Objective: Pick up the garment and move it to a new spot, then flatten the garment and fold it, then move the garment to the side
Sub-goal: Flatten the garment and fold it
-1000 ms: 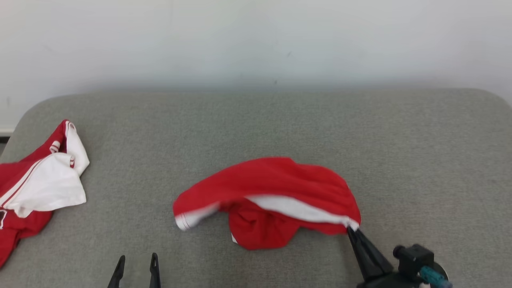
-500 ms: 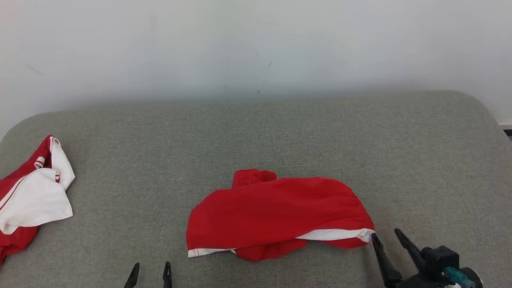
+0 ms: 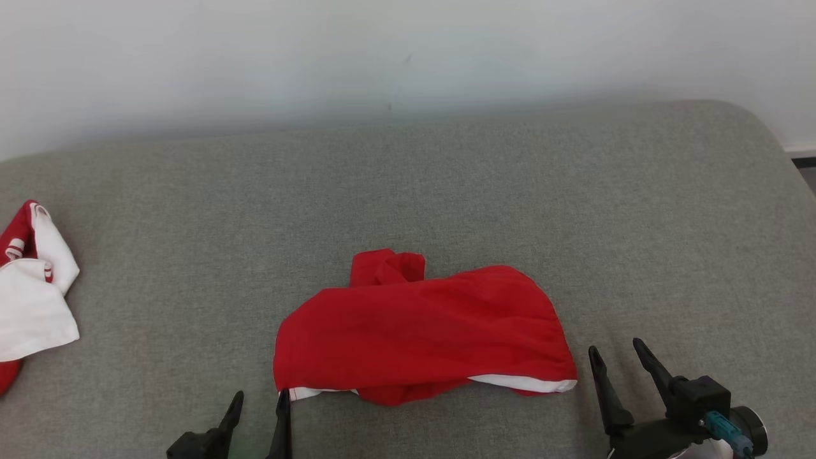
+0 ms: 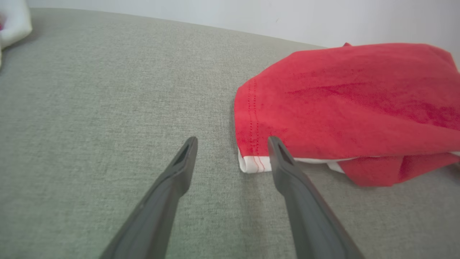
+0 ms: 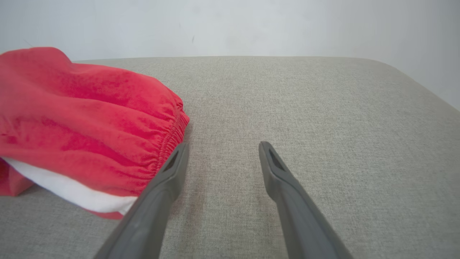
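The garment (image 3: 421, 328) is a red piece with white trim, lying rumpled on the grey cushioned surface (image 3: 446, 185) near the front middle. Its elastic edge shows in the right wrist view (image 5: 90, 118), its stitched hem corner in the left wrist view (image 4: 341, 97). My right gripper (image 3: 617, 357) stands open just right of the garment's right end, holding nothing (image 5: 222, 147). My left gripper (image 3: 258, 403) is open at the garment's lower left corner, with the white hem corner just beyond its right fingertip (image 4: 231, 142).
A second red and white garment (image 3: 32, 299) lies at the far left edge of the surface. A pale wall (image 3: 382, 51) rises behind. The surface's rounded right corner (image 3: 765, 134) drops off at the right.
My right gripper has opened and let go of the garment's right edge, which dropped flat onto the surface. The camera has shifted, so the scene sits differently in view.
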You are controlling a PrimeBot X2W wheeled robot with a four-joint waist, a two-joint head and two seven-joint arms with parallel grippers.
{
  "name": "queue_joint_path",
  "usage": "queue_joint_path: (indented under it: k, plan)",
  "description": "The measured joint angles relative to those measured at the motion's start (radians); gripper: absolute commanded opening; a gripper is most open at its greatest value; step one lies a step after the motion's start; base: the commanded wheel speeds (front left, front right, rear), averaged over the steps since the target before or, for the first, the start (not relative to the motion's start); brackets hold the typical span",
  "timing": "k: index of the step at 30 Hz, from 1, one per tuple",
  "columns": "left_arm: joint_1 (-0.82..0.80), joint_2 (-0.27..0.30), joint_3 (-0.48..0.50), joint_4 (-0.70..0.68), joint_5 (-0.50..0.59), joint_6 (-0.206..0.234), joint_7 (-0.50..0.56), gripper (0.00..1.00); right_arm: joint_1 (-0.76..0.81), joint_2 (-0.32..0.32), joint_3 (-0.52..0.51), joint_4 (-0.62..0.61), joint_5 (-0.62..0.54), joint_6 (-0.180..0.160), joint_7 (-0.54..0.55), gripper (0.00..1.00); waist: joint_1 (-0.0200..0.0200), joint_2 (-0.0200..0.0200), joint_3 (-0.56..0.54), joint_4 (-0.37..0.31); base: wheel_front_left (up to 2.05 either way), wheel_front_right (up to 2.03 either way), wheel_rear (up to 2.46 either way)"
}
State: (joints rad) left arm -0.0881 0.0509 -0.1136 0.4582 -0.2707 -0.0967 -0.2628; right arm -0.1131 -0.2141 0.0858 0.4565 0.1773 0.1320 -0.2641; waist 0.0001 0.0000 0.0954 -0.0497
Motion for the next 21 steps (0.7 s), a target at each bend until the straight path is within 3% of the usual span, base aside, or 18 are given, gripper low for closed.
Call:
queue_joint_path:
  k: [8, 9, 10, 12, 13, 14, 21]
  plan:
    - [-0.054, 0.0, -0.013, 0.086, -0.044, -0.017, 0.0, 1.0, -0.014, 0.007, 0.002, -0.007, -0.002, 0.0, 0.0, 1.0, 0.0, 0.0, 0.041, -0.025, 0.0, 0.0, 0.0]
    - [-0.06, 0.0, -0.014, 0.095, -0.047, -0.018, 0.0, 0.8, -0.016, 0.007, 0.003, -0.007, -0.002, 0.0, 0.0, 1.0, 0.0, 0.0, 0.044, -0.027, 0.0, 0.0, 0.0]
    - [-0.062, 0.0, -0.015, 0.1, -0.047, -0.018, 0.0, 0.71, -0.017, 0.007, 0.002, -0.007, -0.002, 0.0, 0.0, 1.0, 0.0, 0.0, 0.047, -0.028, 0.0, 0.0, 0.0]
    - [-0.069, 0.0, -0.016, 0.109, -0.047, -0.018, 0.0, 0.36, -0.022, 0.007, 0.003, -0.007, -0.002, 0.0, 0.0, 1.0, 0.0, 0.0, 0.052, -0.03, 0.0, 0.0, 0.0]
    - [-0.074, 0.0, -0.015, 0.114, -0.047, -0.019, 0.0, 0.26, -0.026, 0.007, 0.003, -0.007, -0.002, 0.0, 0.0, 1.0, 0.0, 0.0, 0.053, -0.031, 0.0, 0.0, 0.0]
    - [-0.077, 0.0, -0.015, 0.116, -0.048, -0.019, 0.0, 0.0, -0.027, 0.007, 0.004, -0.006, -0.001, 0.0, 0.0, 1.0, 0.0, 0.0, 0.052, -0.03, 0.0, 0.0, 0.0]
    - [-0.069, 0.0, 0.013, 0.077, -0.041, -0.024, 0.0, 0.0, -0.026, 0.008, -0.001, -0.002, 0.006, 0.0, 0.0, 1.0, 0.0, 0.0, 0.039, -0.009, 0.0, 0.0, 0.0]
